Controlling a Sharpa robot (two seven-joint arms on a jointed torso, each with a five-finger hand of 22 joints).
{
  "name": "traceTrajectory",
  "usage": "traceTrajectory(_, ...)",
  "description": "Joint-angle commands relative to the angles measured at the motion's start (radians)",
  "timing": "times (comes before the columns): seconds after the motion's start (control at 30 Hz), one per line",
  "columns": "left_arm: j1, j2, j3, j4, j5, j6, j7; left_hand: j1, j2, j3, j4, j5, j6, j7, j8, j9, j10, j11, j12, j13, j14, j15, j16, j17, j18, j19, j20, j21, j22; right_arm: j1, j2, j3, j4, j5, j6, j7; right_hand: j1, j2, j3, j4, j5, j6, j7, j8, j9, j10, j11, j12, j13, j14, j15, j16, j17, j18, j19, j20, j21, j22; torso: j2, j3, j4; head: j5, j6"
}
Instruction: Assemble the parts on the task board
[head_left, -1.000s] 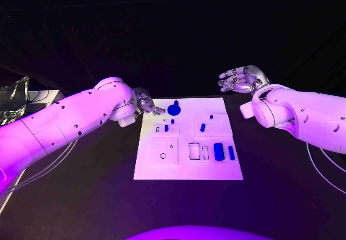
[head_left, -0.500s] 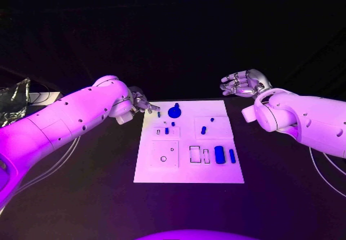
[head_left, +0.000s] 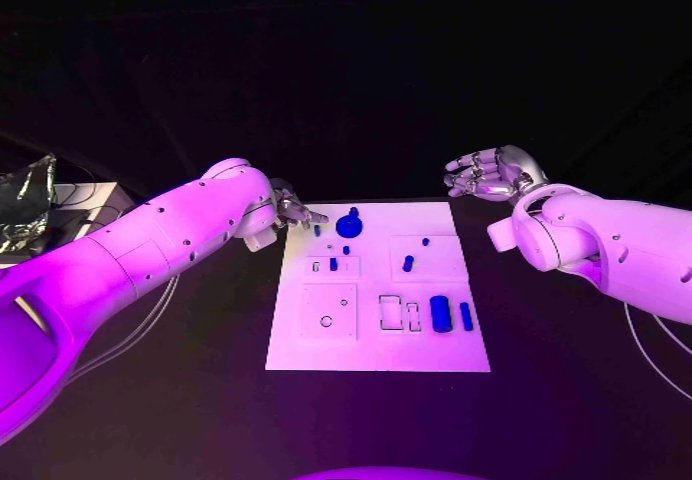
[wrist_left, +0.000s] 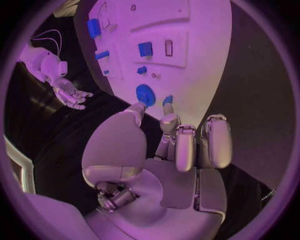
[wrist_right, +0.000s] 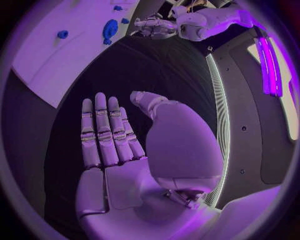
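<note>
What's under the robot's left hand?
The far left corner of the white board and bare black table. The left hand hangs beside a round blue piece. Anything directly beneath its palm is covered.

1. The white task board (head_left: 378, 345) lies flat in the middle of the counter (head_left: 577, 400).
2. A round blue part (head_left: 349, 224) sits near its far edge.
3. Two upright oblong blue parts (head_left: 440, 313) lie toward its right side.
</note>
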Motion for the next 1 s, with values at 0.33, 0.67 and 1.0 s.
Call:
traceTrajectory(0.33,0.006,0.018,0.001,-0.028,-0.012,-0.008,0.028,-0.001,0.005,0.000,-0.001,0.010,-0.011,-0.007,0.016,0.010,0.001,-0.008,0.004,-0.001,0.088,-0.006,0.007,0.211,0.008,0.007,-0.005,0.004,0.003,0.001,0.005,0.001,0.000,-0.008,0.005,0.014,-0.009,0.001,-0.002,-0.007,0.008,-0.002,0.012,-0.006,-0.001,-0.004,0.006,-0.006,-0.002,-0.009,-0.001,-0.004,-0.001,0.015,-0.005,0.000,-0.005,-0.002,0.005,-0.0013,-0.0018,0.003,0.002)
traceTrajectory(0.67,0.006,0.033,-0.001,-0.054,-0.011,-0.018,0.038,0.015,0.009,0.012,-0.001,0.012,-0.020,-0.008,0.024,0.015,0.000,-0.009,0.004,-0.002,0.088,-0.007,0.007,0.212,0.008,0.007,-0.007,0.004,0.003,0.002,0.006,0.001,0.003,-0.008,-0.005,0.023,-0.009,0.001,-0.002,-0.007,0.011,-0.002,0.012,-0.007,-0.001,-0.004,0.006,-0.006,-0.002,-0.009,-0.001,-0.005,-0.002,0.015,-0.005,0.001,-0.004,-0.005,0.010,-0.0009,-0.0036,-0.001,0.005)
traceTrajectory(1.0,0.006,0.039,-0.001,-0.064,-0.012,-0.016,0.039,0.029,0.013,0.031,-0.001,0.013,-0.025,-0.009,0.030,0.017,0.000,-0.009,0.004,-0.003,0.088,-0.008,0.007,0.212,0.008,0.007,-0.007,0.004,0.004,0.007,0.001,0.003,0.010,-0.008,-0.012,0.027,-0.009,0.001,-0.002,-0.007,0.011,-0.002,0.012,-0.007,-0.001,-0.004,0.006,-0.006,-0.002,-0.009,-0.001,-0.005,-0.002,0.015,-0.005,0.001,-0.004,-0.005,0.021,-0.0037,-0.0074,0.003,0.005)
